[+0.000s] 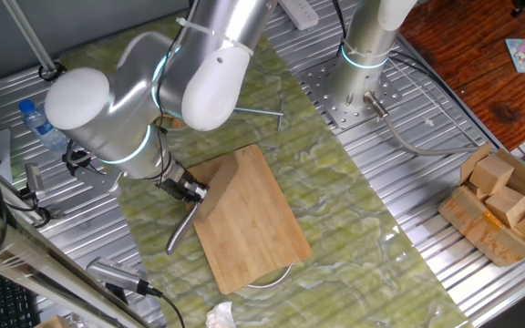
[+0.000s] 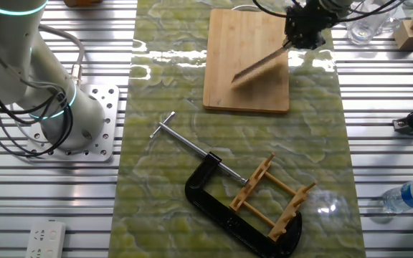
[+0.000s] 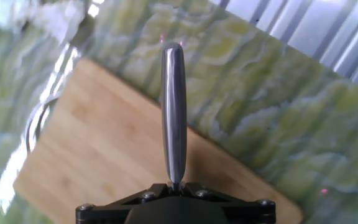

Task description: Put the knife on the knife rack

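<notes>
My gripper (image 1: 190, 189) is shut on the knife, holding it tilted just above the near-left edge of the bamboo cutting board (image 1: 249, 219). The slim silver handle (image 1: 180, 230) sticks out past the fingers; in the hand view it (image 3: 173, 112) points straight ahead from the gripper (image 3: 176, 185) over the board (image 3: 104, 155). The blade is out of sight only in the hand view. In the other fixed view the knife (image 2: 260, 64) slants down from the gripper (image 2: 292, 41). The light-wood knife rack (image 2: 271, 197) lies inside a black C-clamp (image 2: 214, 204), well away from the board (image 2: 246, 86).
The clamp's metal rod (image 2: 185, 140) reaches toward the board. A second arm's base (image 2: 63, 115) stands on the metal table. A water bottle (image 1: 39, 123), a box of wooden blocks (image 1: 504, 200) and a glass (image 2: 364, 29) sit at the edges.
</notes>
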Motion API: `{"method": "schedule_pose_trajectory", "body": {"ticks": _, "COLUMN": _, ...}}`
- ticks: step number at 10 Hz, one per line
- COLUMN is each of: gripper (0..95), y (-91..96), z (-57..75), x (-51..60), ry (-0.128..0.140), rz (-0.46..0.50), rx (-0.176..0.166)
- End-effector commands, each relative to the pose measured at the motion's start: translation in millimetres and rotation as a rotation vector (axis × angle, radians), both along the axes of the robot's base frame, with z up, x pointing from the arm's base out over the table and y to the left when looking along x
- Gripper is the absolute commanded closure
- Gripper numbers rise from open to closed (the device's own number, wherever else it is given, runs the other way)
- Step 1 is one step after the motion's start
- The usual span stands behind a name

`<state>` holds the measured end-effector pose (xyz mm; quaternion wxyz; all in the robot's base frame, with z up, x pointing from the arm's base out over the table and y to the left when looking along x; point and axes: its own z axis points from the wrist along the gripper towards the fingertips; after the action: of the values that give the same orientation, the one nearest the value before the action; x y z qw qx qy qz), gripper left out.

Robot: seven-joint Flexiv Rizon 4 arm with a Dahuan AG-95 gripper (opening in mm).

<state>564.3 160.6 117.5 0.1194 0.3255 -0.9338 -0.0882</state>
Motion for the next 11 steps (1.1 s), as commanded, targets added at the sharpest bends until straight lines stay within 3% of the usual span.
{"method": "schedule_pose_trajectory", "body": {"ticks": 1, "gripper": 95.0, "y": -17.7, "z": 15.0, "x": -6.3, "ry": 0.014, "rz": 0.194, "rx": 0.012}}
{"method": "schedule_pose_trajectory", "body": {"ticks": 4, "gripper": 95.0, "y": -29.2, "z": 27.8, "x": -10.1, "ry": 0.028, "rz": 0.302, "rx": 0.003}}
{"method": "schedule_pose_trajectory", "body": {"ticks": 8, "gripper": 95.0, "y": -51.9, "z": 46.6, "x": -28.7, "ry": 0.024, "rz": 0.466, "rx": 0.027}}
{"method": "schedule_pose_trajectory", "body": {"ticks": 11, "gripper": 95.0, "y": -61.6, "z": 57.8, "x": -41.8, "ry": 0.017, "rz": 0.599, "rx": 0.003}}
